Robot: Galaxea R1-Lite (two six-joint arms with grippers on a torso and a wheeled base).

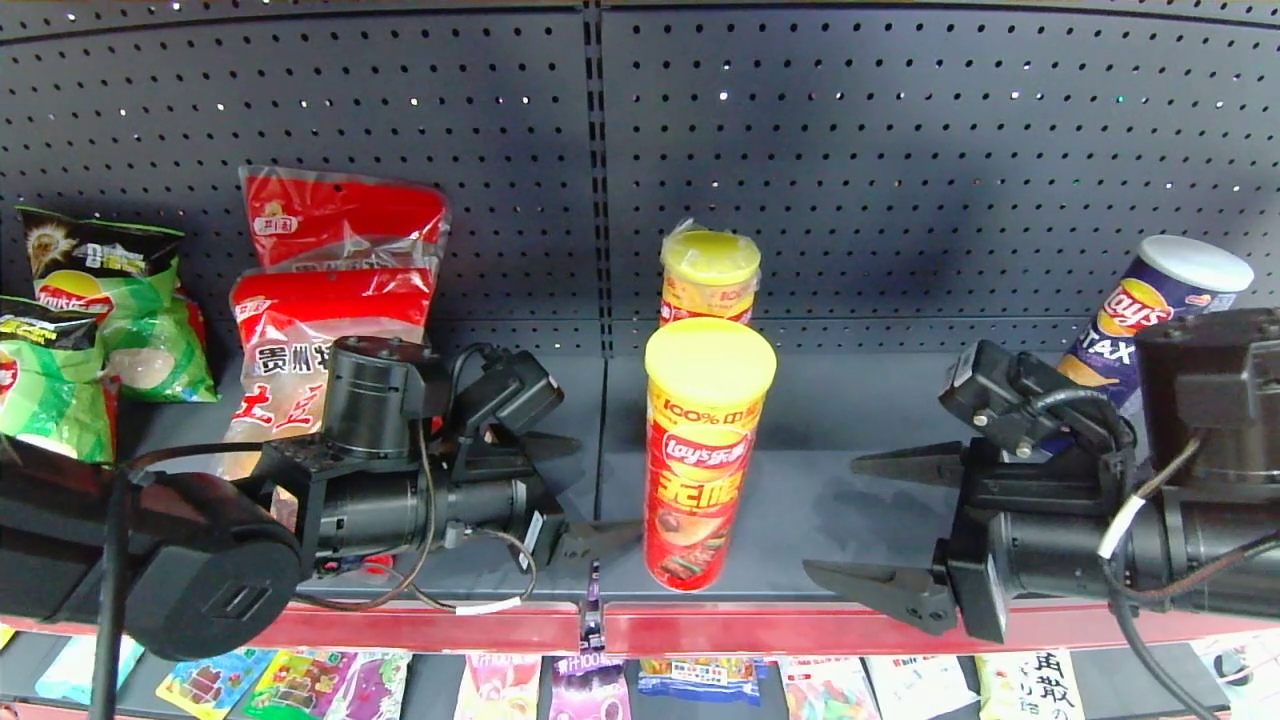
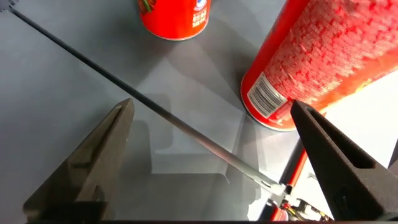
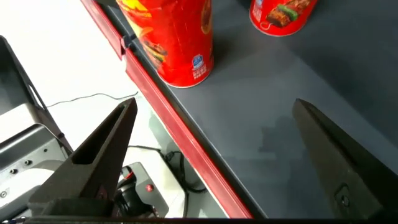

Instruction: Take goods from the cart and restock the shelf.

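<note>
1. Far left of the front canister (image 1: pixel 703 460), green crisp bags (image 1: pixel 100 330) slump against the back panel. They are glossy film, puffed with air and likely to crush if squeezed.
2. Nearer the front canister, on the same side, red pouches (image 1: pixel 330 300) stand one behind the other. They are soft, crinkled plastic with clear windows.
3. The left gripper (image 1: pixel 575 492) sits just left of the front canister. Its dark, tapered fingers are spread wide with nothing between them.
4. The front canister stands upright on the grey shelf (image 1: pixel 830 480), close to the red front lip (image 1: pixel 800 628) and between the two grippers.
   - It is a stiff tube with a smooth printed wrap and a yellow snap lid.
   - It is probably light, rigid across its width, a little slick and easily tipped.
   - The best hold looks to be at mid-body, square across the tube and away from the lid.
5. Directly behind it, a second yellow-lidded canister (image 1: pixel 708 275) stands near the perforated back panel.
6. The right gripper (image 1: pixel 885 525) hangs just right of the front canister. Its fingers are parted and empty, the nearer one out over the lip.
7. Far right of the front canister, a blue canister (image 1: pixel 1150 310) with a white lid stands upright.
</note>
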